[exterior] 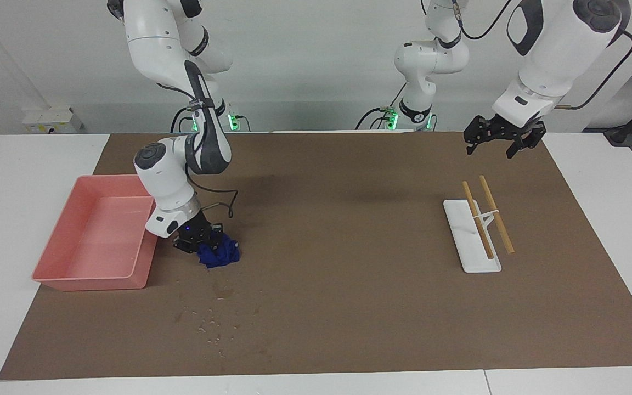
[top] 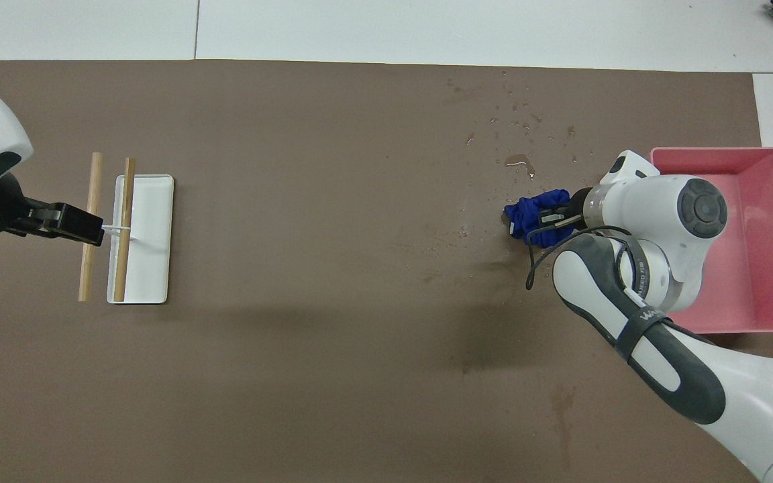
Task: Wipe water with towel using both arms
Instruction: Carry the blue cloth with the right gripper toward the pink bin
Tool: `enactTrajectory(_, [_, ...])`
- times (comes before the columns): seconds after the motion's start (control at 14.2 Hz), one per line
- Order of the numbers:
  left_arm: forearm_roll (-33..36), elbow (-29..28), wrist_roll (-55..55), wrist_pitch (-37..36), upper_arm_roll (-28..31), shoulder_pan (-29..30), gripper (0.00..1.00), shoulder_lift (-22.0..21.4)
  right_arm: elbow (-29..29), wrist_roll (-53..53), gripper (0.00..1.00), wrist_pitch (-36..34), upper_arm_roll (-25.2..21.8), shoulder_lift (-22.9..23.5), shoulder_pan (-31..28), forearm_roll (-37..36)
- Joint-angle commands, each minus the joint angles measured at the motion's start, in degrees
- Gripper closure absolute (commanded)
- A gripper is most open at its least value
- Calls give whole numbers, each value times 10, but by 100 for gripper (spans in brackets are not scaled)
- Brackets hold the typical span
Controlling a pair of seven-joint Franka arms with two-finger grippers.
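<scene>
towel [exterior: 219, 255] bunched on mat beside water [exterior: 212, 323], right fingers [exterior: 202, 241] clamped on it, left fingers [exterior: 505, 144] spread, empty

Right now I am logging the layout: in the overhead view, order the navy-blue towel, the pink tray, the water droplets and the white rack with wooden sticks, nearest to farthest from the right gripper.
From the right gripper:
1. Small navy-blue cloth towel, in its grip.
2. Scattered water droplets, beside the gripper.
3. Pink plastic tray, farther from the gripper than the droplets.
4. White rack with wooden sticks, at the left arm's end.
</scene>
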Motion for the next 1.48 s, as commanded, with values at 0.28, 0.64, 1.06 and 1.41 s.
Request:
enactTrajectory(0.28, [-4, -3, 6, -10, 11, 2, 0, -7, 127, -12, 100, 41, -4, 140, 3, -46])
enactTrajectory(0.64, [-5, -3, 7, 3, -18, 22, 0, -12, 183, 5, 100, 78, -5, 189, 36, -50])
enactTrajectory(1.06, [-3, -4, 7, 3, -14, 22, 0, -13, 245, 13, 100, 80, -4, 235, 39, -64])
enactTrajectory(1.41, [-3, -4, 7, 3, -15, 21, 0, -13, 302, 14, 100, 76, -4, 282, 40, -66])
